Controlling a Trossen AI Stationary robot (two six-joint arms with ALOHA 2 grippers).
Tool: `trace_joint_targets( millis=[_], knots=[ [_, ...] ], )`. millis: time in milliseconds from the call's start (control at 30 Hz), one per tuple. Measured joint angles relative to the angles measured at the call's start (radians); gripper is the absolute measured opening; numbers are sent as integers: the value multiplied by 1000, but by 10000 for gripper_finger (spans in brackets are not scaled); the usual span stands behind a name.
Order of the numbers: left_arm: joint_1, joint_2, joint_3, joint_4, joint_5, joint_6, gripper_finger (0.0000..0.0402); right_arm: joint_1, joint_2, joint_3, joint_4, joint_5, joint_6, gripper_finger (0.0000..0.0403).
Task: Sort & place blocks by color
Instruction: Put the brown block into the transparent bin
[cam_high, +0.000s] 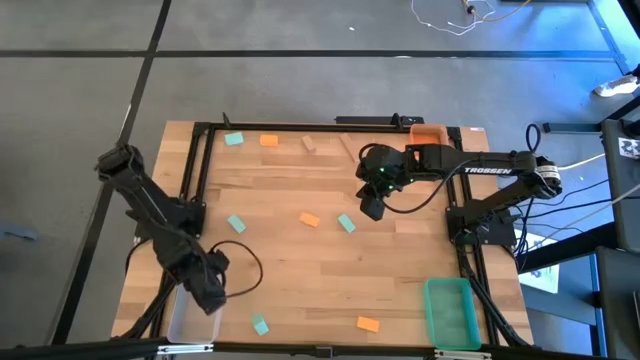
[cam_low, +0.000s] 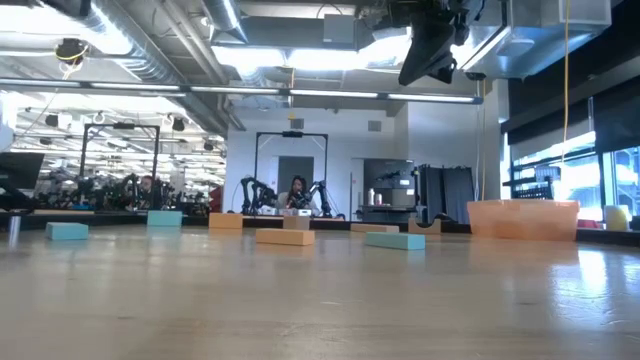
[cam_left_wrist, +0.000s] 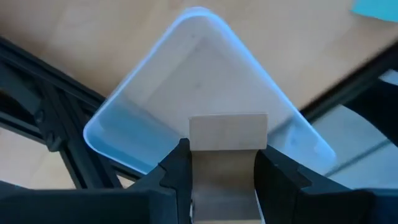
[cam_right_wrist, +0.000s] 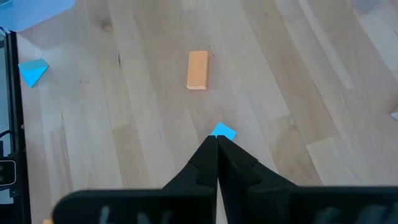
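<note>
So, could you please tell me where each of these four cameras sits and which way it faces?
High view: overhead, looking straight down at the table; both arms show.
Low view: at tabletop height, looking level across to the room; one hand hangs at the top.
Left wrist view: on the left arm, looking down at the clear bin; the left hand holds a wood block.
Right wrist view: on the right arm, looking down at the tabletop; the right hand is shut.
Shared: the orange block shows in the right wrist and high views.

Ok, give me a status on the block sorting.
Done: no sorted block shows in any bin. In hand: the left gripper holds a wooden block over the clear bin. Left: teal and orange blocks lie scattered on the table; the right gripper, shut, is above a teal block.
</note>
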Motion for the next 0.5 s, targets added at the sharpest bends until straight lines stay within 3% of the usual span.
trace_joint_targets(
  millis=[167, 500],
  knots=[
    [-12, 42, -4, -1, -7, -6, 123, 0, 0, 0, 0, 0, 0, 6],
    [-16, 75, -4, -1, -20, -5, 167, 0, 0, 0, 2, 0, 0, 6]
  ],
)
